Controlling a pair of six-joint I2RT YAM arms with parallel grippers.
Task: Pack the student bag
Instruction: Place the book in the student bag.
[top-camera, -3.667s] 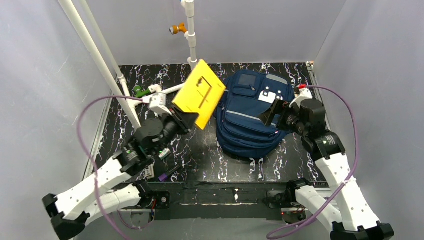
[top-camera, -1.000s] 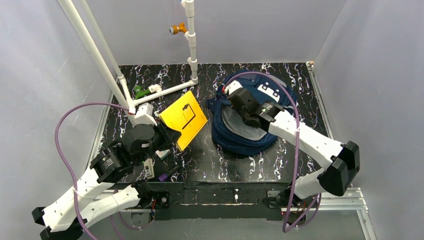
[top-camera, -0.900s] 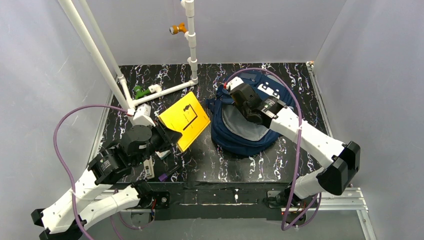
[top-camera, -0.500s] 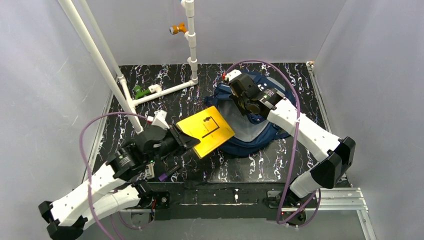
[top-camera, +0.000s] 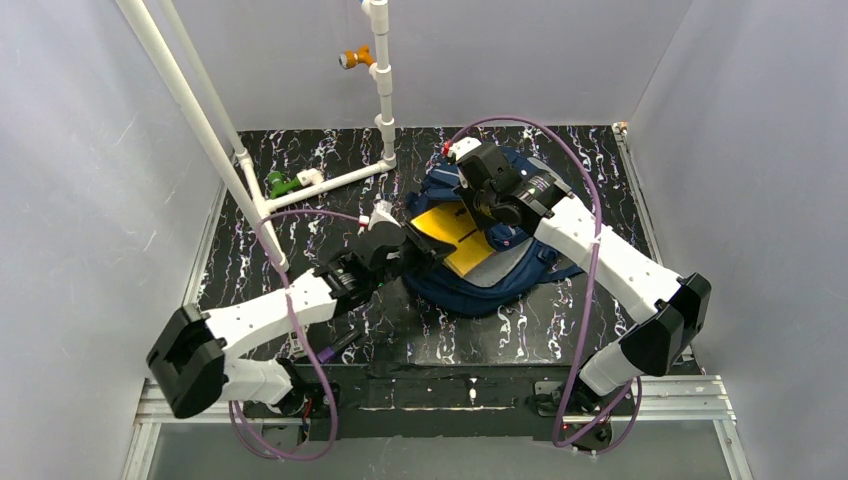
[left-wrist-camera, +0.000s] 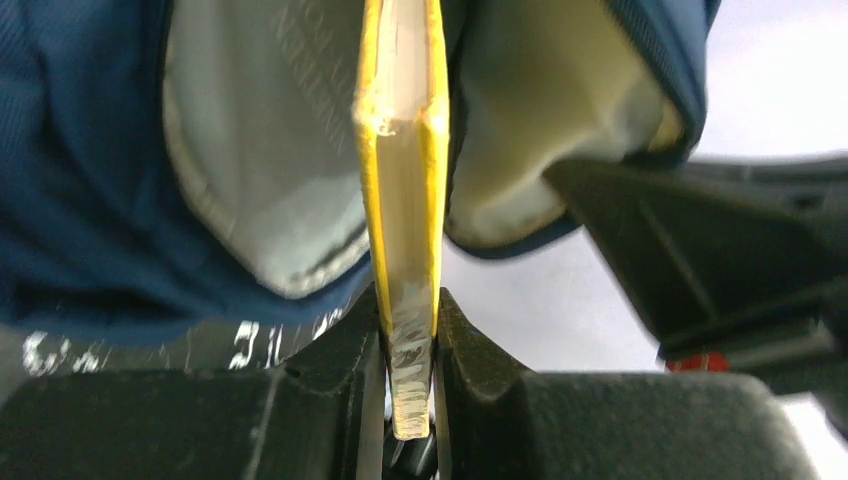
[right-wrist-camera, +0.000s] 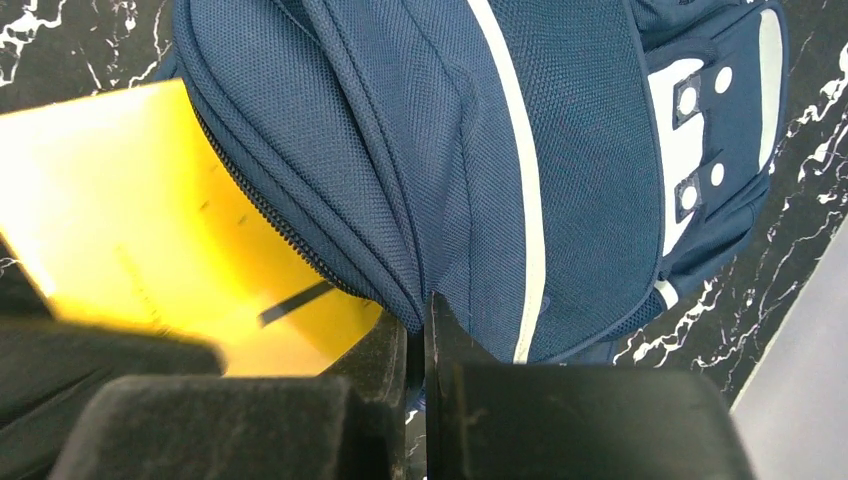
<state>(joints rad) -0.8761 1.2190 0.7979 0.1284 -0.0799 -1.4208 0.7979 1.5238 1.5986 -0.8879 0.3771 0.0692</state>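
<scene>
Student bag (top-camera: 490, 288) at centre frame is pinched open by right gripper (right-wrist-camera: 418, 322) so left gripper (left-wrist-camera: 408, 325), clamping yellow book (top-camera: 447, 228), can insert it.

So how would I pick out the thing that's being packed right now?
Find the navy student bag on the black marbled table. At its open mouth a thin flat book pokes in, pinched by the left claw. It is the only bright yellow thing there.

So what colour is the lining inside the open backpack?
Pale grey; the lining shows best in the left wrist view.
</scene>
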